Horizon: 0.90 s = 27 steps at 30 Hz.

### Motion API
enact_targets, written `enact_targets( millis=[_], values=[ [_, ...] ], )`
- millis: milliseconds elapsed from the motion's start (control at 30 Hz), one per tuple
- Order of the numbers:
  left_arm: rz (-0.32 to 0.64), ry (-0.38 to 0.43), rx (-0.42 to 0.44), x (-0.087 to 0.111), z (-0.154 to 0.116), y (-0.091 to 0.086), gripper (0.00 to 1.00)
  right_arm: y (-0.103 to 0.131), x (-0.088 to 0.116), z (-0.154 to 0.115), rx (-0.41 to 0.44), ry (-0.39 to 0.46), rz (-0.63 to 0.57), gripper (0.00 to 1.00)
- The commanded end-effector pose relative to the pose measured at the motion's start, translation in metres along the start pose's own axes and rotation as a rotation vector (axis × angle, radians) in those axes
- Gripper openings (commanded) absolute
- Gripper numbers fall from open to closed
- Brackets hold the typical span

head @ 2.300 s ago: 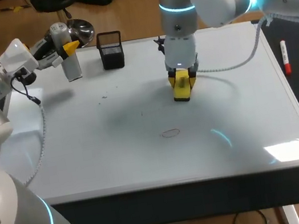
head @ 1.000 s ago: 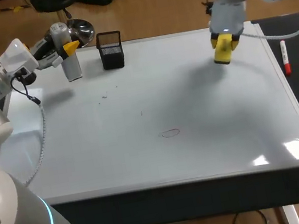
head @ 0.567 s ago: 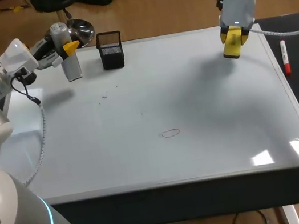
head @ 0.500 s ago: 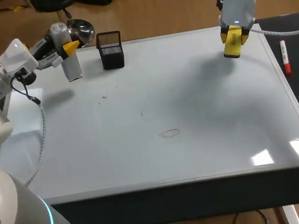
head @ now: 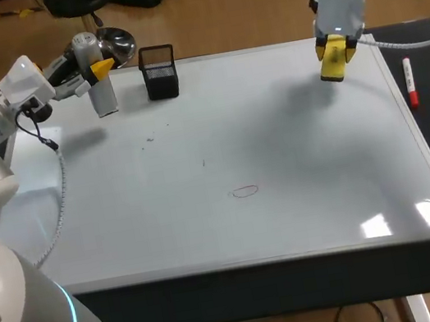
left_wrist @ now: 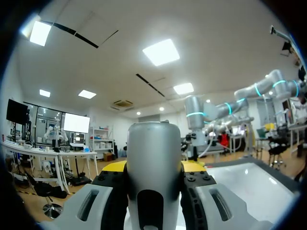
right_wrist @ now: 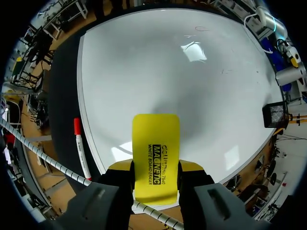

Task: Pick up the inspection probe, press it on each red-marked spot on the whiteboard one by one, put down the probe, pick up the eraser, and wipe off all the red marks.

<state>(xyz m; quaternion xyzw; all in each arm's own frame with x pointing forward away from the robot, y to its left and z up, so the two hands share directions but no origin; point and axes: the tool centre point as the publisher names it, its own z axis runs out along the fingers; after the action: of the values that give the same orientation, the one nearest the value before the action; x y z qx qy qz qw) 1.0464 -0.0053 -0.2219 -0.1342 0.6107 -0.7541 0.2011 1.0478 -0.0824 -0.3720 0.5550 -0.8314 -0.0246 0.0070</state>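
Observation:
The grey cylindrical probe (head: 101,93) hangs upright over the whiteboard's (head: 288,198) far left corner, with my left gripper (head: 96,72) shut on it. In the left wrist view the probe (left_wrist: 153,153) fills the gap between the yellow-tipped fingers (left_wrist: 114,166) of my left gripper (left_wrist: 153,168). My right gripper (head: 331,47) holds the yellow eraser (head: 331,59) above the board's far right corner. From the right wrist the eraser (right_wrist: 156,153) sticks out of that gripper (right_wrist: 156,168) over the board's edge. A faint reddish oval mark (head: 245,191) lies near the board's middle, seen also as a small mark (right_wrist: 201,28).
A black mesh pen cup (head: 159,72) stands at the far edge beside the probe, also visible as the cup (right_wrist: 274,115). A red-capped marker (head: 410,82) lies on the dark strip right of the board, shown too as a marker (right_wrist: 79,146). Tiny specks (head: 150,139) dot the board's left half.
My right arm has carried the eraser from the board's middle to its far right corner, drifting only slightly in the last half second. The left arm and probe have stayed put.

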Motion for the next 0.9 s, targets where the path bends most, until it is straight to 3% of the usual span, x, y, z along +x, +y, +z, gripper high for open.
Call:
enact_targets(
  millis=[33,200,467,900],
  values=[
    [0.002,-0.003,0.001,0.001,0.000,-0.001,0.00,-0.001,0.000,-0.001,-0.001,0.003,-0.002,0.00],
    [0.013,0.000,0.013,0.013,0.003,-0.007,0.00,-0.001,0.000,-0.001,-0.001,0.003,-0.002,0.00],
    [0.001,0.084,0.058,0.068,0.006,-0.015,0.00,-0.001,0.000,-0.001,-0.001,0.003,-0.002,0.00],
    [-0.004,0.250,0.106,0.192,0.016,-0.028,0.00,-0.001,0.000,-0.001,-0.001,0.003,-0.002,0.00]
  ],
)
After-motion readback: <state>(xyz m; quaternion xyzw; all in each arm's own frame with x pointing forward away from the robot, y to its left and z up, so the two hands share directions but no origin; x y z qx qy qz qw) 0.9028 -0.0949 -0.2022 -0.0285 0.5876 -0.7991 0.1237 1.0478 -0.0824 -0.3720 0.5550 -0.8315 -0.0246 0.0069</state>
